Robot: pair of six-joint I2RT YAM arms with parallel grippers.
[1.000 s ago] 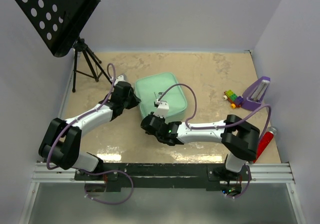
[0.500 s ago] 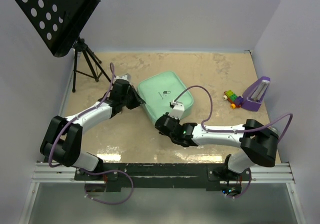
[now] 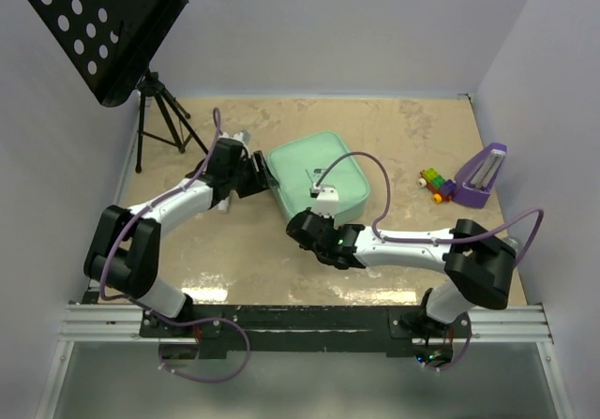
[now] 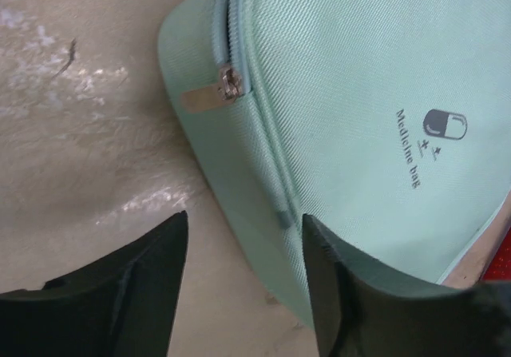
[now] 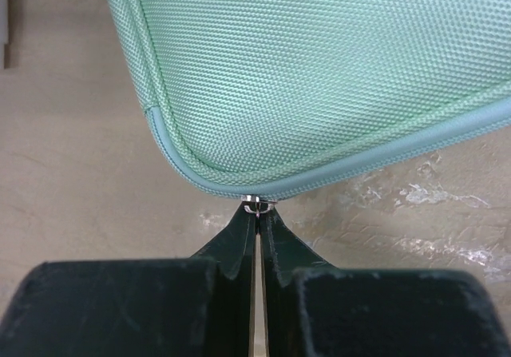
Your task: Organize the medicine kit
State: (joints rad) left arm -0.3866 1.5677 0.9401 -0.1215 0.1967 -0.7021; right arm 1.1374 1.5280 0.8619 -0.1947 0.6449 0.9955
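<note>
barely, right fingers (image 5: 225,251) nip the medicine kit (image 5: 319,69) at its corner.

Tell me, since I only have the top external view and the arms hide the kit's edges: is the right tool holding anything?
Observer: Yes. In the right wrist view the right tool is shut, and its tips seem to pinch a small metal ring at a rounded corner of the medicine kit.
Operator: And the left tool?
Observer: Open. The left wrist view shows the left tool with its jaws apart and the kit's side wall between them.
Operator: Any zipper hardware on that side?
Observer: A zipper pull lies on the side seam near a corner, beyond the left tool's tips.
</note>
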